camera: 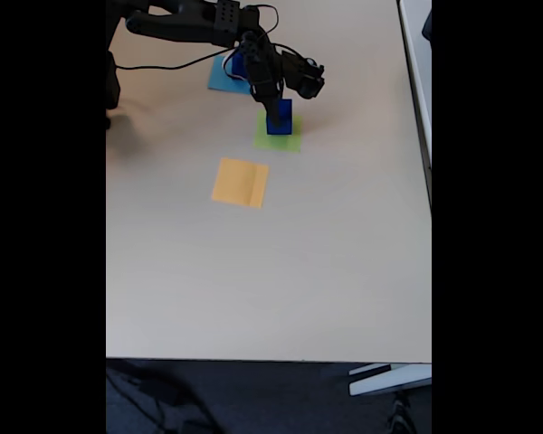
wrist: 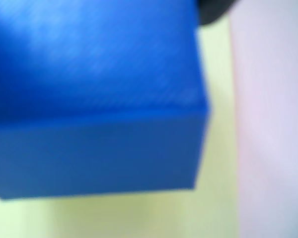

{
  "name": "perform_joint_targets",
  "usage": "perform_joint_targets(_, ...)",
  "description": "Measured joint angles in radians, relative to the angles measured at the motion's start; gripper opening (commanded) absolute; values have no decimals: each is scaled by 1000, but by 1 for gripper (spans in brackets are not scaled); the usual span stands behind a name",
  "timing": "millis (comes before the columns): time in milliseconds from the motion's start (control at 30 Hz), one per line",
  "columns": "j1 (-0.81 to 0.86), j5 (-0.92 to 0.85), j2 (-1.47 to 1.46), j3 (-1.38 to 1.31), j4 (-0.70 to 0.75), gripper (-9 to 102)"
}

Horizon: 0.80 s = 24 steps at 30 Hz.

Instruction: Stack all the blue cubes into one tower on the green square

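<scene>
Fixed view: dark arm reaches in from the top left, hand (camera: 276, 101) directly over the green square (camera: 279, 137). A blue cube (camera: 279, 117) is at that square, looking tall enough that it could be one block or two stacked; too small to tell. The hand is at the cube's top, gripping it or not, unclear.

Wrist view: a blue cube (wrist: 94, 94) takes up most of the frame, blurred, very close. Yellow-green paper (wrist: 139, 218) lies under and to the right of it, so the block is on or just over the green square. Pale counter (wrist: 273, 124) at the right edge.

Hand state: cannot tell. Fingers are not resolved in either view, so pinching the cube or already spread, unclear.

Another blue cube (camera: 238, 63) appears to sit on the light-blue square (camera: 226, 77) near the arm, partly hidden behind it. The orange-yellow square (camera: 241, 182) lies below and left of the green one in the fixed view, nothing on it.

Progress, as a judgement: the cube at the green square is either still in the hand or already placed, cannot tell which. At least one cube, the one on the light-blue square, is not yet stacked. Task looks partway, roughly early to middle. Left to do: release here if still held, fetch the remaining cube or cubes, set them squarely on top.
</scene>
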Motion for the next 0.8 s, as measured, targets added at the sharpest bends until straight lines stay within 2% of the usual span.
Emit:
perform_joint_targets(567, -8, 15, -35, -11, -9, 18)
perform_joint_targets(800, -8, 15, -44, -20, -9, 31)
